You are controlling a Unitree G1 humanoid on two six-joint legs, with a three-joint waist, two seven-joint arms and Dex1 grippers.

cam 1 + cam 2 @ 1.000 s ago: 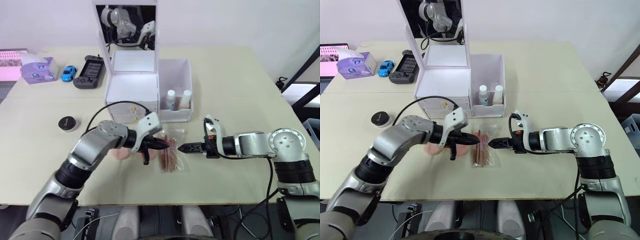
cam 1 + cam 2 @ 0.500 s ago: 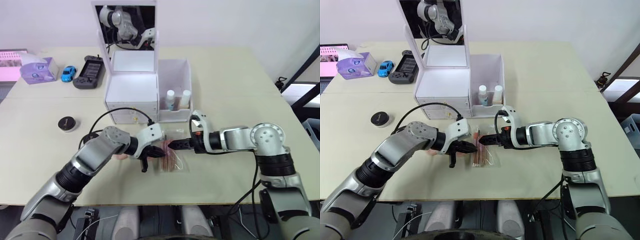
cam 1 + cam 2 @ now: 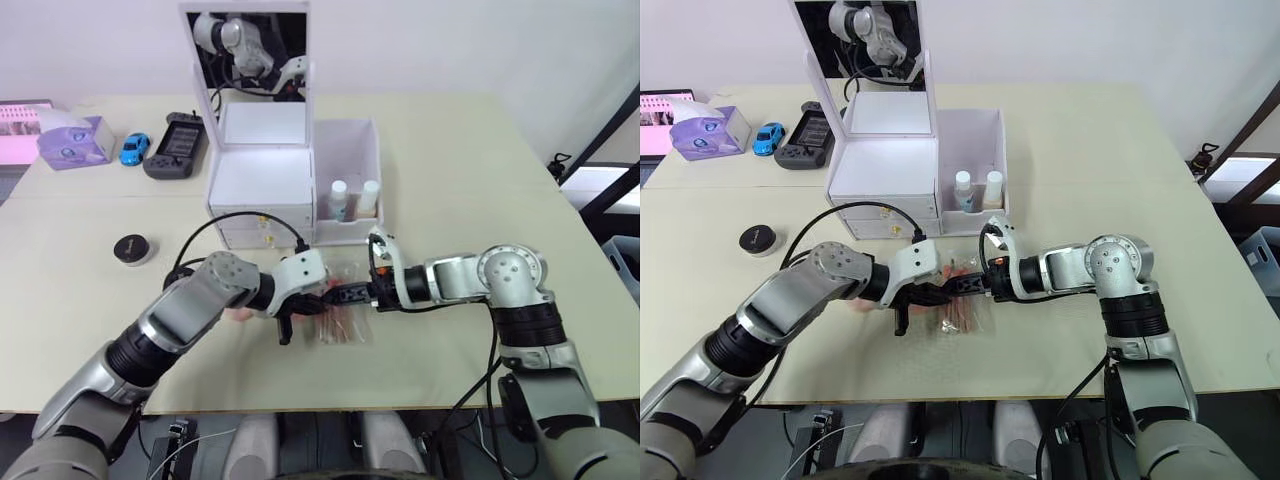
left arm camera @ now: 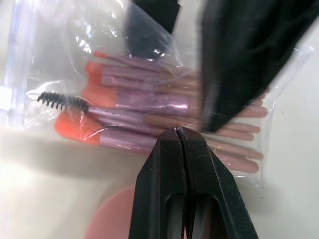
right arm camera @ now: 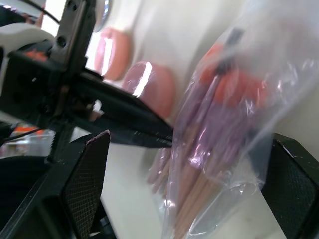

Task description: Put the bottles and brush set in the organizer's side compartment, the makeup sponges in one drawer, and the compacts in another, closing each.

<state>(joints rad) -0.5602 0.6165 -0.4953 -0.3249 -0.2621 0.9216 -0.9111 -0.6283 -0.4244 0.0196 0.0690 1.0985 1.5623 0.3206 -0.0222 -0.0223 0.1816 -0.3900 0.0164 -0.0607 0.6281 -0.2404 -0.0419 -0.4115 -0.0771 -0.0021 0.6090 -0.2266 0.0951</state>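
Note:
The brush set (image 3: 340,322), a clear bag of pink-handled brushes, lies on the table in front of the white organizer (image 3: 262,175). My left gripper (image 4: 177,131) is shut, its tip resting on the bag's near edge. My right gripper (image 5: 189,149) is open, with the bag between its wide-spread fingers (image 5: 87,179). Both bottles (image 3: 341,198) stand in the side compartment (image 3: 349,140). Two pink makeup sponges (image 5: 152,87) lie just left of the bag, partly under my left arm. One black compact (image 3: 132,247) sits far left. Both drawers look closed.
At the back left are a purple tissue box (image 3: 68,140), a blue toy car (image 3: 134,147) and a dark game controller (image 3: 176,146). The organizer's mirror lid (image 3: 248,45) stands upright. Bare table stretches to the right of the organizer.
My right gripper has travelled left across the table to the brush bag and now has its fingers open around it. My left gripper has stayed shut at the bag's left edge.

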